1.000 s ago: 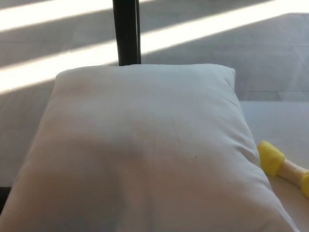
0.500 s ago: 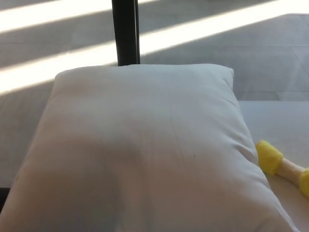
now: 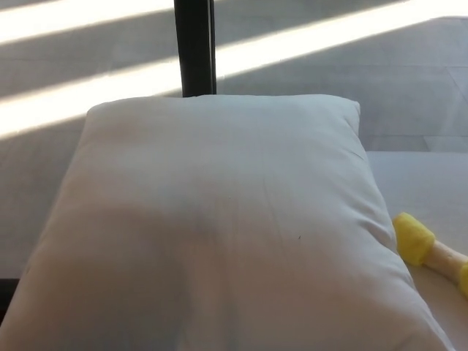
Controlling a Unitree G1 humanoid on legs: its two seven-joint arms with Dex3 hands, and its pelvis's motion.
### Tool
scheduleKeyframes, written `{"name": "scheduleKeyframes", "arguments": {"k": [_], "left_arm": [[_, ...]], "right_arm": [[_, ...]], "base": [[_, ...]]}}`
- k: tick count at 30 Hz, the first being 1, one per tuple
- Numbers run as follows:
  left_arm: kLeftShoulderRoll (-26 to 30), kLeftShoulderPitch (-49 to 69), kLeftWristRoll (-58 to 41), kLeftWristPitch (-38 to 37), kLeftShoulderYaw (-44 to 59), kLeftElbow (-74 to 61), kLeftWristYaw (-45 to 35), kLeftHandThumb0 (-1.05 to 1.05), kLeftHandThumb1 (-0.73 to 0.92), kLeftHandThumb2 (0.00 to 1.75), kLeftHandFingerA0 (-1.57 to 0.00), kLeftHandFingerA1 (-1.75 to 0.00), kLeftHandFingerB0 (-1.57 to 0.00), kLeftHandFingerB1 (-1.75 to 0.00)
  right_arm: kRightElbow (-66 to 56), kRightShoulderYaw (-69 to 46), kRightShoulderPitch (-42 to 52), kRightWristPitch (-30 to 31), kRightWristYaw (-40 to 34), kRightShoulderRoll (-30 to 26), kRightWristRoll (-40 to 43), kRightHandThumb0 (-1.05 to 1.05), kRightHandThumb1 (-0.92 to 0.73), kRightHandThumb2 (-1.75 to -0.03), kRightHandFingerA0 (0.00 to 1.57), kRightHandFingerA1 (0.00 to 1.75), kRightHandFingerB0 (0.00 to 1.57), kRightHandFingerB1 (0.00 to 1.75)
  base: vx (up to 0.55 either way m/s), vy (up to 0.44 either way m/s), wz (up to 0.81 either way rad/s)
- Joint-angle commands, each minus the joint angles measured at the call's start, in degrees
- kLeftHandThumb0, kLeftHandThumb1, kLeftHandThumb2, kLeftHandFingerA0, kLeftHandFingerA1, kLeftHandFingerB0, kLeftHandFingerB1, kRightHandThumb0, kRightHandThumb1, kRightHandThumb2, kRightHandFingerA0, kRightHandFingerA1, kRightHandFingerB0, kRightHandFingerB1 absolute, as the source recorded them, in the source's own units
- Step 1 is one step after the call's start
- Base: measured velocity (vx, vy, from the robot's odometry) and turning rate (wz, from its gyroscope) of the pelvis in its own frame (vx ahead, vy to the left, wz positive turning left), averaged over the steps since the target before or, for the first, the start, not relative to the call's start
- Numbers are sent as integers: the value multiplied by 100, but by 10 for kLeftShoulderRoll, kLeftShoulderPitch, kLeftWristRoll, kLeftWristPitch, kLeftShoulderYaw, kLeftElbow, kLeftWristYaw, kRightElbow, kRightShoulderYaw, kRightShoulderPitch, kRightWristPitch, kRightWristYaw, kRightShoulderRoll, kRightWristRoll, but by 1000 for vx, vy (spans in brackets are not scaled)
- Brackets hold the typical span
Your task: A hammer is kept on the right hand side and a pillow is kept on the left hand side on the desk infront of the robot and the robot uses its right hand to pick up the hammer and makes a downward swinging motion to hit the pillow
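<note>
A large white pillow (image 3: 219,227) fills most of the head view, lying on the pale desk (image 3: 424,183). The hammer (image 3: 431,250) lies on the desk just right of the pillow, at the picture's right edge. It has a yellow foam end and a pale handle, and part of it runs out of the frame. Neither of my hands shows anywhere in the view.
A black upright post (image 3: 194,45) stands behind the pillow's far edge. Beyond the desk lies a grey floor (image 3: 329,66) crossed by bright bands of sunlight.
The whole picture has shifted slightly, so the camera moved a little. The pillow and hammer lie as before.
</note>
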Motion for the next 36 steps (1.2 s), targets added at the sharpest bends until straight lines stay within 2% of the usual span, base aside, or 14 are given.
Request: {"name": "scheduleKeyframes", "arguments": {"k": [1, 2, 3, 7, 8, 12, 13, 14, 17, 18, 19, 20, 21, 36], "left_arm": [[6, 10, -24, -1, 8, 6, 0, -62, 65, 59, -64, -65, -61, -48], [6, 10, -19, -3, 3, 5, -1, -62, 66, 60, -65, -63, -61, -48], [5, 10, -19, -3, 2, 4, -2, -61, 65, 60, -67, -64, -62, -49], [3, 10, -19, -3, 1, 4, -12, -62, 66, 60, -63, -62, -61, -48], [3, 12, -20, -6, 1, 5, -16, -62, 67, 60, -61, -61, -60, -48], [3, 11, -22, -2, 1, 3, -12, -61, 66, 60, -64, -66, -62, -50], [2, 13, -23, -1, 0, -3, -11, -63, 66, 60, -66, -69, -64, -52], [2, 15, -24, -2, -1, -5, -11, -61, 66, 60, -66, -69, -63, -51], [4, 11, -21, 0, -4, 3, 1, -60, 65, 59, -67, -62, -62, -48], [3, 12, -21, 0, -6, 0, 0, -60, 65, 59, -68, -64, -63, -49], [3, 13, -19, 0, -8, -1, 0, -61, 66, 60, -69, -65, -63, -49], [3, 13, -20, 0, -9, -1, -1, -63, 65, 59, -67, -65, -64, -50], [3, 13, -22, 0, -8, -2, -2, -62, 65, 60, -69, -65, -64, -50], [3, 17, -28, -3, -16, 0, -2, -62, 65, 60, -69, -64, -64, -49]], "right_arm": [[-221, 140, -3, 166, 55, -58, -29, -68, -61, -58, 14, 73, 18, 50], [-214, 153, 1, 165, 69, -64, -37, -55, -61, -58, 13, 51, 16, 33], [-205, 171, 5, 170, 86, -71, -46, -34, -47, -100, 5, 53, 0, 49], [-169, 257, 23, 170, 132, -105, -106, -38, -34, -95, 3, 53, 0, 48], [-152, 282, 21, 179, 149, -113, -113, -75, -48, -87, 4, 43, 8, 37], [-113, 331, 15, 178, 161, -138, -142, -76, -52, -90, 3, 42, 9, 38], [-86, 347, 7, 163, 165, -142, -153, -75, -64, -61, 9, 35, 18, 27], [-70, 362, 2, 154, 168, -150, -164, -80, -53, -92, 3, 41, 9, 39], [-47, 386, -6, 138, 165, -160, -176, -80, -54, -91, 5, 43, 9, 40], [-37, 394, -9, 127, 169, -164, -180, -79, -68, -62, 9, 37, 19, 27], [-27, 402, -13, 120, 170, -165, -183, -77, -68, -62, 9, 37, 19, 27], [-25, 410, -16, 119, 170, -166, -186, -37, -37, -98, 3, 52, 0, 47], [-22, 423, -22, 120, 170, -164, -193, -75, -53, -85, 9, 46, 14, 40], [99, 538, -60, 90, 181, -124, -286, -69, -52, -84, 10, 46, 20, 42]], "base": [[0, 0, 0], [0, 0, 0], [0, 0, 0], [0, 0, 0], [0, 0, 0], [0, 0, 0], [0, 0, 0], [0, 0, 0], [0, 0, 0], [0, 0, 0], [0, 0, 0], [0, 0, 0], [0, 0, 0], [0, 0, 0]]}}
